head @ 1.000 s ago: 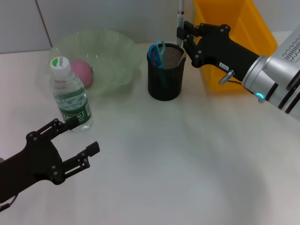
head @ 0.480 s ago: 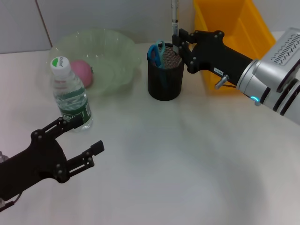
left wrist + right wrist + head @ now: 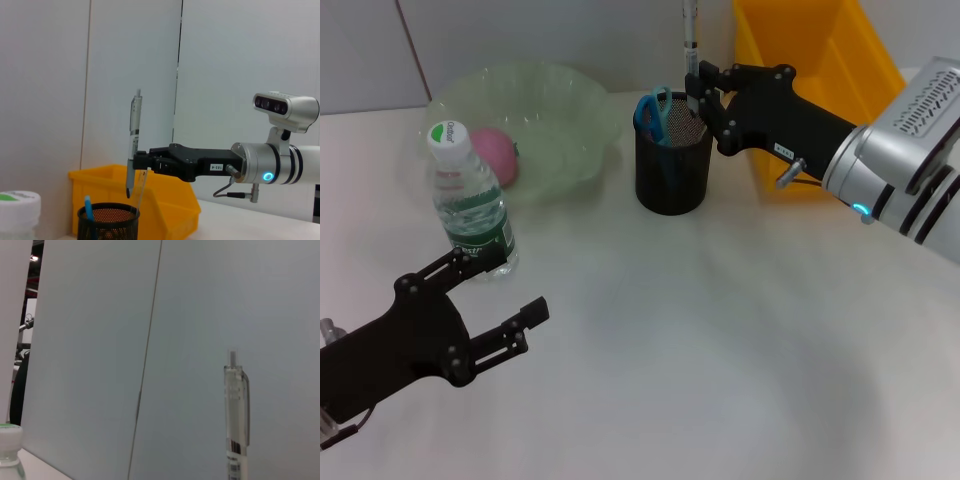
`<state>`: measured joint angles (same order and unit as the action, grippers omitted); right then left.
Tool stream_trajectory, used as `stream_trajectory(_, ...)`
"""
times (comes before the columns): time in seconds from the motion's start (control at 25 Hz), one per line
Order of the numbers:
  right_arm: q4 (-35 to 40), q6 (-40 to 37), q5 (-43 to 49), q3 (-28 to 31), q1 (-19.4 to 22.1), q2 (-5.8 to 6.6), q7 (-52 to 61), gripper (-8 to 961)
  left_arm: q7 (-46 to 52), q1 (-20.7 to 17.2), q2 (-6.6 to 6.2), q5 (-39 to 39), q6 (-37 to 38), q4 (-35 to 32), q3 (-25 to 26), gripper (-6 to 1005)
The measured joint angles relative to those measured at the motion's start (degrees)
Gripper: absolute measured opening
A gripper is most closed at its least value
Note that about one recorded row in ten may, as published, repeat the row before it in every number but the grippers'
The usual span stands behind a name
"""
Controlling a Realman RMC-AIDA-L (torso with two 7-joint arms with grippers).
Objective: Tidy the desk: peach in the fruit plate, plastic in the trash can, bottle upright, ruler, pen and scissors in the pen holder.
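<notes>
The left hand (image 3: 498, 300) hovers low over the near left part of the white surface (image 3: 720, 340), fingers spread apart and holding nothing. Just beyond it, the water bottle (image 3: 468, 203) stands upright with its green-and-white cap on. Behind the bottle, the pink peach (image 3: 497, 152) lies in the translucent green fruit plate (image 3: 560, 120). Farther toward the centre stands the black mesh pen holder (image 3: 672, 155), with the blue-handled scissors (image 3: 651, 112) in it; in the left wrist view a clear ruler (image 3: 140, 187) also leans in it. The right hand (image 3: 705, 92) is at the holder's far rim, clamped on the pen (image 3: 132, 142), which stands nearly upright with its tip just above the holder's opening. Behind the right hand is the yellow bin (image 3: 820, 70).
</notes>
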<state>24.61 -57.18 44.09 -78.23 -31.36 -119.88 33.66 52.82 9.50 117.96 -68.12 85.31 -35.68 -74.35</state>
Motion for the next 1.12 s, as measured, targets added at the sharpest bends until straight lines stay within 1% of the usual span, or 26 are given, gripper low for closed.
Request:
stream_trajectory(0.32,-0.2,3.1,0.3,0.0,-1.2,0.00,0.0,159,0.0,0.3,-0.01,0.0,-0.1,0.1,-0.1,785)
stream_trajectory(0.52,0.1,3.4,0.4,-2.3,-1.2,0.00,0.0,161,0.0,0.4,-0.01,0.0,-0.1,0.2,-0.1,785)
stream_trajectory(0.68,0.2,3.5,0.4,-2.9,-1.3,0.13,0.0,162,0.0,0.5,-0.01,0.0,-0.1,0.2,-0.1,784)
stream_trajectory(0.92,1.7,3.0,0.1,-2.1,-0.6,0.16,0.8,349,0.0,0.5,-0.02,0.0,0.2,0.2,0.0,784)
stream_trajectory(1.0,3.0,2.9,0.1,-2.1,0.3,0.19,1.6,586,0.0,0.5,-0.01,0.0,0.3,0.2,0.0,784)
stream_trajectory(1.12,6.3,1.5,0.3,-2.4,2.2,0.65,5.8,658,0.0,0.5,-0.01,0.0,0.3,0.2,0.0,784)
